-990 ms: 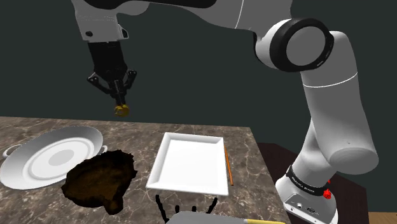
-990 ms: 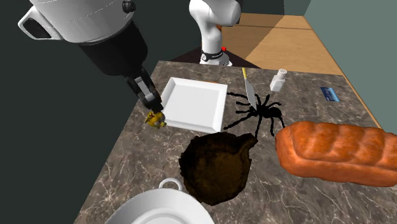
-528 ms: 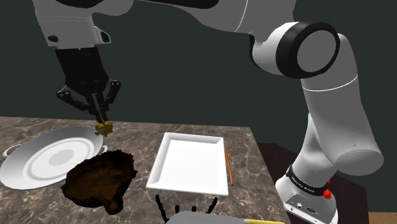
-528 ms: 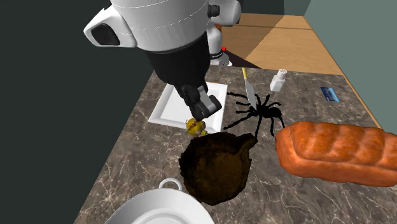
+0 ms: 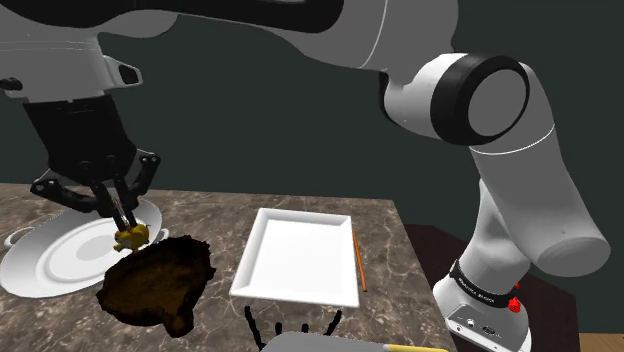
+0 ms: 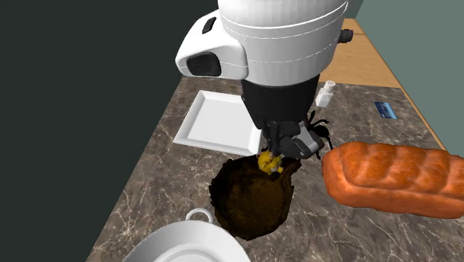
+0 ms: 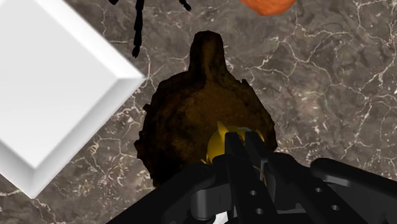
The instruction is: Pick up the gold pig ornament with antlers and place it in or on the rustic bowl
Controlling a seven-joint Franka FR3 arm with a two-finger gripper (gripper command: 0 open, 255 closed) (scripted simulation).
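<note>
Above the dark brown bowl [image 6: 249, 201] on the marbled table [image 6: 160, 179], the black pincer [image 6: 275, 152] clasps the gold pig ornament [image 6: 269, 162].

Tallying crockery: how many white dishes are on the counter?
2: the square tray beside the dark brown bowl, and the round handled dish on the bowl's other side; more may sit off-frame.

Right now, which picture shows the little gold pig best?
The shoulder view: the gold pig hangs in plain sight from the gripper. The second exterior view shows it over the brown bowl; in the wrist view the fingers hide most of it.
</note>
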